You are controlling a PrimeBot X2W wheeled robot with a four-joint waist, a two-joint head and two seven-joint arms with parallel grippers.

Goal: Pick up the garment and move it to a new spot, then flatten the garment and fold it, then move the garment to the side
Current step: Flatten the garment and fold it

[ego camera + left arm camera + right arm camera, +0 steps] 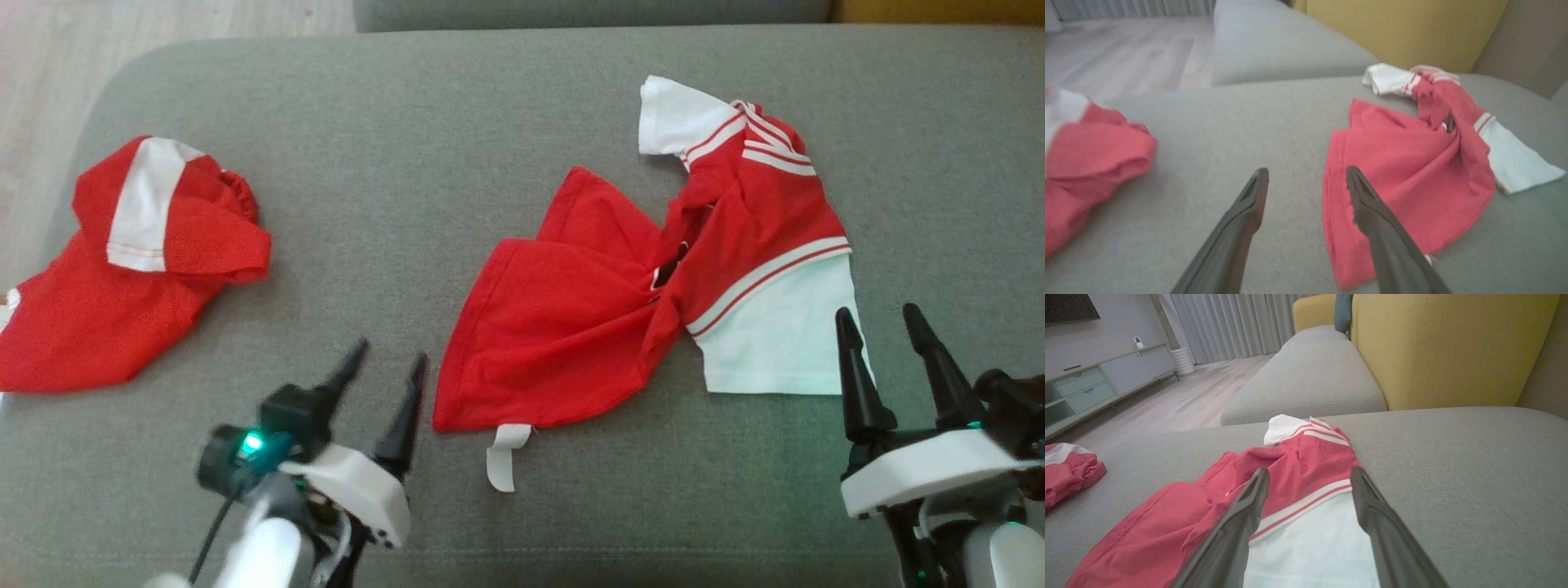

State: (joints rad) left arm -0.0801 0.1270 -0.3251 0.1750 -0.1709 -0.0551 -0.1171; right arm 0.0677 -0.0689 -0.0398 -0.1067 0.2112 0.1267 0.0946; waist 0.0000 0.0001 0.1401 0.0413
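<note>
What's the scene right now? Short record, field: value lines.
surface: grey sofa cushion
garment: red and white, crumpled and twisted, centre-right of cushion
second garment: red and white, bunched, far left
left tool: open, empty, near garment's red hem
right tool: open, empty, by garment's white panel
stage: garment not yet picked up

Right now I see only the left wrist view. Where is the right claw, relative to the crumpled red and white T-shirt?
Observer: The right claw is open, at the T-shirt's near right corner, over the edge of its nearer white sleeve.
Operator: Does it touch the cloth?
Observer: I cannot tell. In the right wrist view the sleeve lies flat between its fingers.
Operator: And the red hem?
Observer: In the head view a white label strip sticks out from it, toward the robot.
</note>
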